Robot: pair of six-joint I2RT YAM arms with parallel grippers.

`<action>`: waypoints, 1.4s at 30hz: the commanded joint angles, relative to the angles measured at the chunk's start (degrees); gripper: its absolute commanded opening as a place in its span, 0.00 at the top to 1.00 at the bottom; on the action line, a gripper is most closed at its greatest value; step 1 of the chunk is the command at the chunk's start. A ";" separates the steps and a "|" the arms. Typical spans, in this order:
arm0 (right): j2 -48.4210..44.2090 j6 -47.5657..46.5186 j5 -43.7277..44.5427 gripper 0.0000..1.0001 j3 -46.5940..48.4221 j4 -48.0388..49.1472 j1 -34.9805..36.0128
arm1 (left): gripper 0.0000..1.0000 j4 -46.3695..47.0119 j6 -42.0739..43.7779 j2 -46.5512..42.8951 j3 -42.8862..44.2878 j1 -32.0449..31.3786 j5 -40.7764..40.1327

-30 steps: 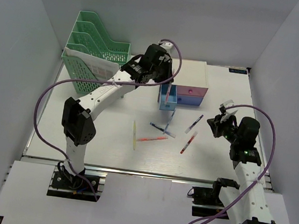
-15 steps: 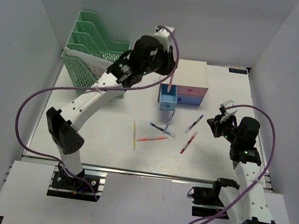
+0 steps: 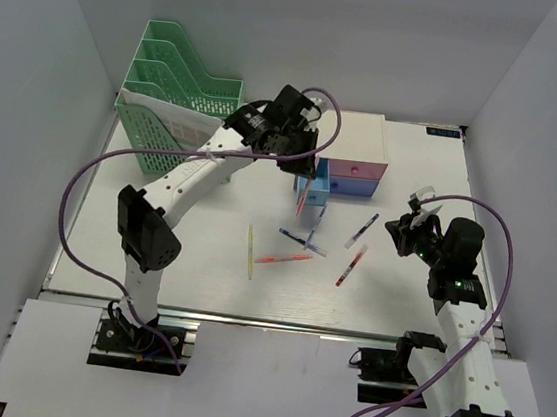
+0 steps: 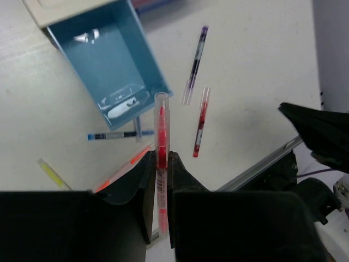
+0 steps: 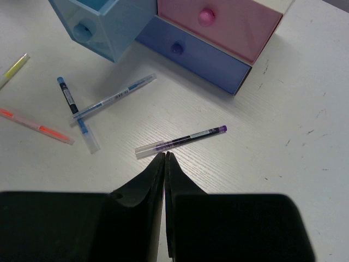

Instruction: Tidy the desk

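Note:
The white desk (image 3: 196, 224) holds several loose pens. My left gripper (image 3: 299, 163) is shut on a red pen (image 3: 303, 197) and holds it in the air at the front left of the open light-blue drawer (image 3: 316, 181). In the left wrist view the red pen (image 4: 161, 128) stands between my fingers (image 4: 158, 164), with the open drawer (image 4: 103, 65) beyond it. My right gripper (image 3: 402, 233) is shut and empty. It hovers just short of a purple pen (image 5: 180, 141), shown in the right wrist view ahead of the gripper (image 5: 164, 156).
A white drawer box (image 3: 352, 141) with pink (image 3: 360, 167) and blue (image 3: 358, 185) drawers stands at the back. A green file rack (image 3: 175, 101) is at the back left. Yellow (image 3: 250, 251), orange (image 3: 283, 258), blue (image 3: 303, 239), purple (image 3: 362, 230) and red (image 3: 351, 265) pens lie mid-desk.
My left arm rose above the open drawer with the red pen, then came back down; the pen now hangs tilted at the drawer's front left. The right arm has not moved.

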 commanded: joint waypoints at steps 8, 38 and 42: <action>-2.22 0.28 -3.03 0.92 0.10 1.44 -0.19 | 1.00 -7.25 -3.25 8.89 5.16 0.79 3.48; -5.30 0.11 -4.26 0.91 -0.51 1.18 -0.28 | 1.00 34.07 14.03 -16.27 -12.80 -0.71 -2.32; -4.95 0.11 -4.44 0.91 -0.60 1.44 -0.28 | 1.00 60.01 33.46 -30.16 -40.66 -1.24 3.38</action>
